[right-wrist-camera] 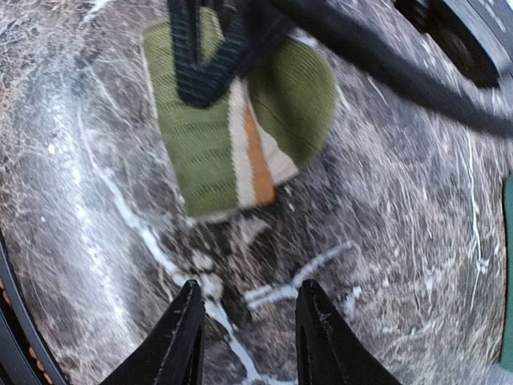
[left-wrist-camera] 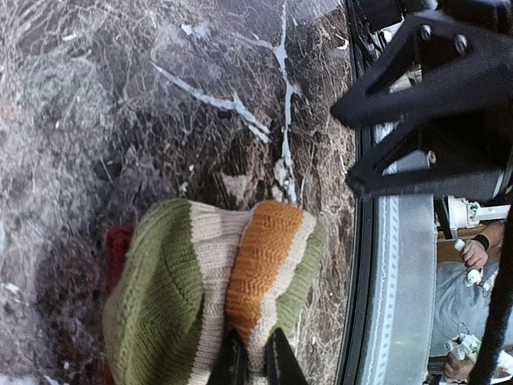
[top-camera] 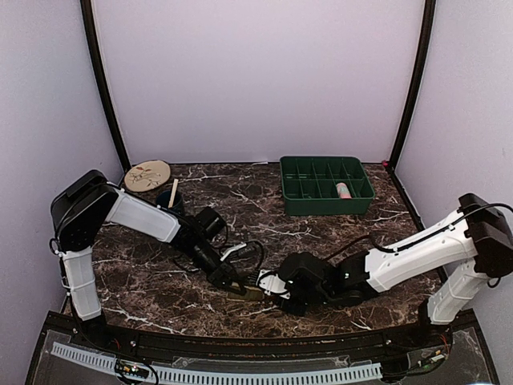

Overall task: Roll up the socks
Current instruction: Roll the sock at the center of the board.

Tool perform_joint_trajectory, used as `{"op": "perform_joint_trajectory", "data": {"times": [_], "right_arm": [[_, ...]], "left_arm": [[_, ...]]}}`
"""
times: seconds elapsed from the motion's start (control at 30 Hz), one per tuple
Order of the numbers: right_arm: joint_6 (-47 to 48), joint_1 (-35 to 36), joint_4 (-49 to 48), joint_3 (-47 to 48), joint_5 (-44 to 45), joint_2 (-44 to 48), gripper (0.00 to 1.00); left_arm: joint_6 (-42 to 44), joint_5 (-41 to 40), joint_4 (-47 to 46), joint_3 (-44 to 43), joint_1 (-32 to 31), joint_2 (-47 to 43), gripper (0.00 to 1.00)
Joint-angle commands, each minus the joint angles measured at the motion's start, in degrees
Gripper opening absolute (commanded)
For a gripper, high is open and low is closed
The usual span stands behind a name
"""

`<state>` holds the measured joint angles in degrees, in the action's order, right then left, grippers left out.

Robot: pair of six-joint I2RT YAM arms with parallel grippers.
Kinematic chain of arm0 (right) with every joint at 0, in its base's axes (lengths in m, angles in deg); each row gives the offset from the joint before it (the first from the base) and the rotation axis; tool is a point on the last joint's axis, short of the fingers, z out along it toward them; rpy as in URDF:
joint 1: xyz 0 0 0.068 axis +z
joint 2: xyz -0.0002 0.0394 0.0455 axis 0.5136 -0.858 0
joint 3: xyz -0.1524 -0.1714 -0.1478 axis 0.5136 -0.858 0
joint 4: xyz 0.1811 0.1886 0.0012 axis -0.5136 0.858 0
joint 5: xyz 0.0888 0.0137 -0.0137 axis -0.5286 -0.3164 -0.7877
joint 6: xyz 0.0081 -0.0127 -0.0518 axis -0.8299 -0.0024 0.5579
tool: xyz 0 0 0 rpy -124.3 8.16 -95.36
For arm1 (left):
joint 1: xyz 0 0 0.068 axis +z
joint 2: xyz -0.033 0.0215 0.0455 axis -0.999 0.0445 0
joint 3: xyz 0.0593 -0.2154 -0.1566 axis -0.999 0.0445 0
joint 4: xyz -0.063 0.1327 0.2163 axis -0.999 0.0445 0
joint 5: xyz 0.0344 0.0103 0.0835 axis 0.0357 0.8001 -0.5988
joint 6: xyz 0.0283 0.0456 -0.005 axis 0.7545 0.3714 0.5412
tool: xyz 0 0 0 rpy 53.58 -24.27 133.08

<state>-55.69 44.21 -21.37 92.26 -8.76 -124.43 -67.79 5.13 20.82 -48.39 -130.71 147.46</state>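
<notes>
A knitted striped sock [left-wrist-camera: 200, 289] in green, cream and orange, with a red part at its far side, lies bunched on the marble near the table's front edge. It also shows in the right wrist view [right-wrist-camera: 216, 136] and, small, in the top view [top-camera: 247, 292]. My left gripper [left-wrist-camera: 255, 362] is shut on the sock's cream and orange fold [top-camera: 234, 281]. My right gripper [right-wrist-camera: 250, 337] is open and empty, just above the marble a short way from the sock [top-camera: 274, 285]. A small pink roll [top-camera: 343, 190] lies in the green bin; its marks are too small to tell.
A green compartment bin [top-camera: 298, 200] stands at the back right. A round beige patterned plate [top-camera: 147, 175] and a dark cup with a stick [top-camera: 173, 197] stand at the back left. The table's front edge [left-wrist-camera: 370, 281] runs right beside the sock.
</notes>
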Motion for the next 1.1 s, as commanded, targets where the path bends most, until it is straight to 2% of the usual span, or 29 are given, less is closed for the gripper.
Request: {"op": "perform_joint_trajectory", "data": {"times": [0.0,0.3,1.07], "right_arm": [[4.37,1.97,-3.17,4.64,2.21,-3.95,0.36],[7.89,2.66,-2.6,9.04,0.37,-8.08,0.39],[11.97,1.99,-3.55,11.77,-2.18,-15.62,0.41]], "left_arm": [[0.92,-3.63,8.66,0.6,0.31,3.18,0.0],[1.38,-3.36,9.26,1.05,0.97,3.78,0.0],[2.25,-1.19,9.75,1.0,1.4,3.87,0.0]]}}
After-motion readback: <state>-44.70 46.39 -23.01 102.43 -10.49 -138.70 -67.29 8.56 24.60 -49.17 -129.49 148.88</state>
